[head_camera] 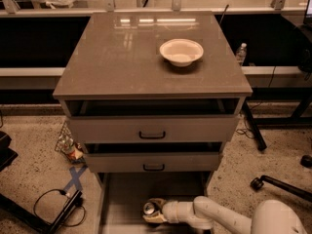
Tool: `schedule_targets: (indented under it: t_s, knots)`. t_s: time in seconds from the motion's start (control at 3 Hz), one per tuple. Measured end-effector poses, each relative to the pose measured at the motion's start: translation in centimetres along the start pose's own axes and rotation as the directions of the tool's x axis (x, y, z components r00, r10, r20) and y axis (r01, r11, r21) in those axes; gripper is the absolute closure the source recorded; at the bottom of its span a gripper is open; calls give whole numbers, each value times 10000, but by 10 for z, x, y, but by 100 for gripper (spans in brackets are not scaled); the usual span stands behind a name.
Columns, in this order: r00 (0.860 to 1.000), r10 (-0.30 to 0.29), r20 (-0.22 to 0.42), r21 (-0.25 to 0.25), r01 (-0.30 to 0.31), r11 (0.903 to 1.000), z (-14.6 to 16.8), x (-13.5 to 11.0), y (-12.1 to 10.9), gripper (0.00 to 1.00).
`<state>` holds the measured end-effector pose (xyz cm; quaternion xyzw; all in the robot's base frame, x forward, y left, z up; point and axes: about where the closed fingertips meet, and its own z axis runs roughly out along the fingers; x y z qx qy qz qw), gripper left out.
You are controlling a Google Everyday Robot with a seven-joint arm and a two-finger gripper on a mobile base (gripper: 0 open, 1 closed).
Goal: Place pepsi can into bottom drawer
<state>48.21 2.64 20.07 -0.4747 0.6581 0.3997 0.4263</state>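
Observation:
The bottom drawer (122,199) is pulled out at the foot of the cabinet, its pale floor showing. The pepsi can (149,208) shows its silver top low in the drawer, near the front. My gripper (154,211) reaches in from the right on a white arm and is opening at the can, fingers around its sides. I cannot tell whether the can rests on the drawer floor or hangs just above it.
A white bowl (181,51) sits on the cabinet top (122,57). Two upper drawers (152,129) with black handles are slightly open. A bag of litter (67,145) and cables lie on the floor left; a chair base (278,183) is at the right.

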Motion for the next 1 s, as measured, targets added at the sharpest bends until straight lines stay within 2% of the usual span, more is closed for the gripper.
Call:
schedule_targets:
  t_s: [0.33, 0.67, 1.0]
  knots:
    - [10000, 7, 12, -26, -7, 10000, 1, 0, 1, 8]
    - [10000, 13, 23, -51, -13, 10000, 3, -1, 2, 0]
    - [10000, 14, 24, -53, -13, 10000, 3, -1, 2, 0]
